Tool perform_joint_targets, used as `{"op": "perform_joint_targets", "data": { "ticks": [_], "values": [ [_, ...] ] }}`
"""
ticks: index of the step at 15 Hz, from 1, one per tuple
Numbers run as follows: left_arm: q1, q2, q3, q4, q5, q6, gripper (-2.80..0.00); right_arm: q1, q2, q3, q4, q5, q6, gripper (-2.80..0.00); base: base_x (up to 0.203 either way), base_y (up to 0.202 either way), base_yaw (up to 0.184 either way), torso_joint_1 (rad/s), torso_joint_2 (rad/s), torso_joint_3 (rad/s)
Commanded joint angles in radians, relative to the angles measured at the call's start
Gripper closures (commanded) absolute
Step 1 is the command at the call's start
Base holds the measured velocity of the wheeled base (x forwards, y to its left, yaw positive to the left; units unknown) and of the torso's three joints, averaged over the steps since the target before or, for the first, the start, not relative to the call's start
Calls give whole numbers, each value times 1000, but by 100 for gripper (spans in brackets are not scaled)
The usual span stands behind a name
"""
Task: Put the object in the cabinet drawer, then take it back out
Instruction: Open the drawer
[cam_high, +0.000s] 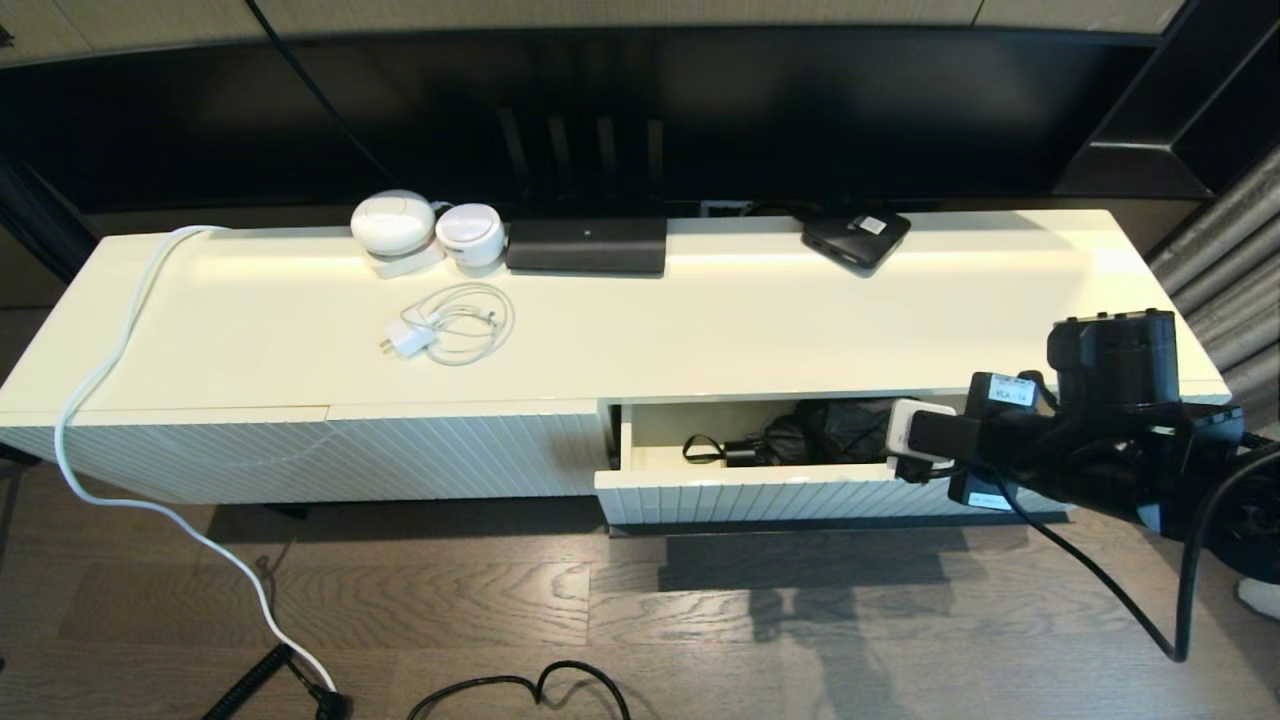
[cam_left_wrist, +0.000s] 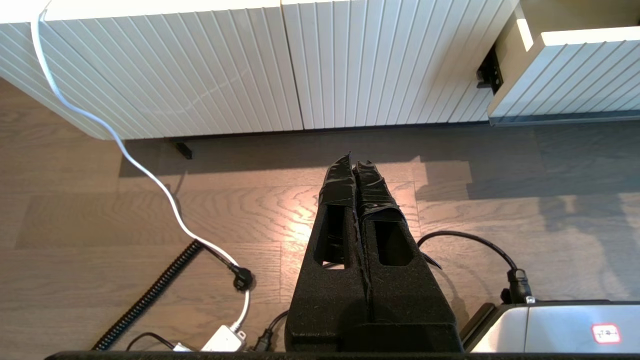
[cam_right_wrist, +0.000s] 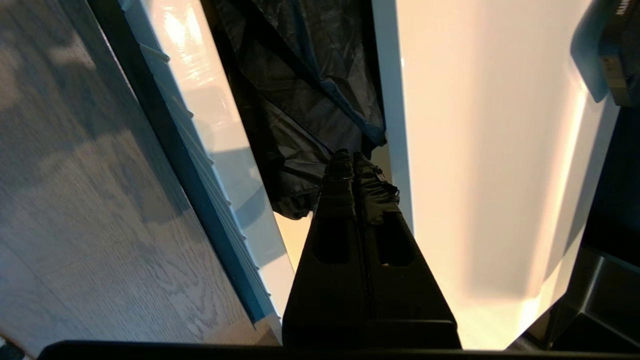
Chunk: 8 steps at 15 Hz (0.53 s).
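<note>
The cabinet drawer (cam_high: 760, 495) stands partly pulled out at the right end of the cream cabinet. The black umbrella (cam_high: 835, 430) lies inside it, its short handle (cam_high: 745, 452) and wrist loop pointing left. My right arm (cam_high: 1000, 440) reaches over the drawer's right part. In the right wrist view the right gripper (cam_right_wrist: 351, 159) is shut, its tips down inside the drawer right at the bunched fabric of the umbrella (cam_right_wrist: 300, 100); I see nothing between the fingers. My left gripper (cam_left_wrist: 354, 162) is shut and empty, parked high over the floor before the cabinet; the drawer (cam_left_wrist: 575, 65) shows beside it.
On the cabinet top lie a white charger with coiled cable (cam_high: 445, 325), a flat black box with a white sticker (cam_high: 855, 235), a long black box (cam_high: 586, 245) and two white round devices (cam_high: 393, 222). A white cable (cam_high: 100, 380) hangs to the floor; black cables lie there.
</note>
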<state>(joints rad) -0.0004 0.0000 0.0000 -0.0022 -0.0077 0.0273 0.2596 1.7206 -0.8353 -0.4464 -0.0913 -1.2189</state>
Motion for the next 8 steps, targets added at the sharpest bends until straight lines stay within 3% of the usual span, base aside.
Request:
{"op": "perform_joint_targets", "data": {
  "ticks": [1,8],
  "values": [
    [0,2,2,-1,0,0,0,0,33,-4,-4,-1,-7,0,0,0,0,0,0,0],
    [-1,2,2,-1,0,0,0,3,98,-21,-32,-29,-4,0,0,0,0,0,0,0]
  ]
}}
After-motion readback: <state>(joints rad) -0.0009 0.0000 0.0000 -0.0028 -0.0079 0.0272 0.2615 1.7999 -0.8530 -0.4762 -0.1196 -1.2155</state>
